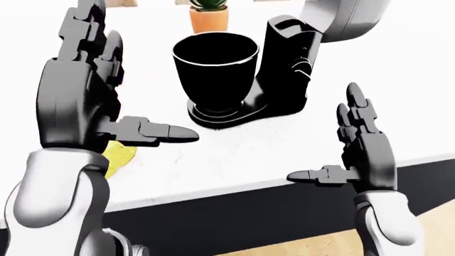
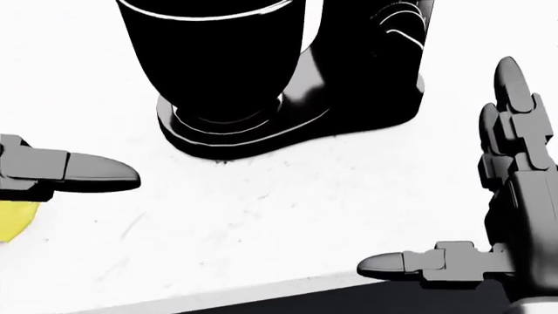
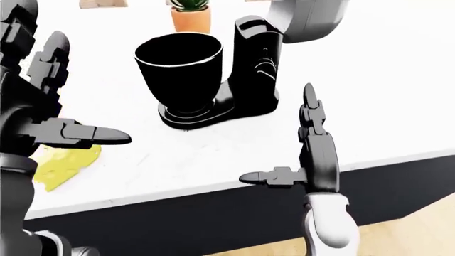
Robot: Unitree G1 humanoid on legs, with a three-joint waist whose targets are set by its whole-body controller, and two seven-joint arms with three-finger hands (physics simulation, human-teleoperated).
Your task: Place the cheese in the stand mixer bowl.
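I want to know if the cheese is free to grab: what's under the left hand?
The yellow cheese lies on the white counter below the open left hand; its upper part is covered by the hand.

Bright white kitchen counter above a dark cabinet face and a wood floor.

A white counter [image 1: 398, 80] fills most of each view and is lit so strongly that its surface looks almost blank; faint grey scuff marks are seen on it in the head view. Its pale edge [image 3: 398, 154] runs across the lower part of the eye views, and a flat black cabinet face [image 3: 213, 218] is seen beneath it. A strip of light wooden floor [image 1: 313, 242] is shown at the bottom right. At the top edge, a small green plant in a terracotta pot [image 1: 209, 16] is set on the counter.
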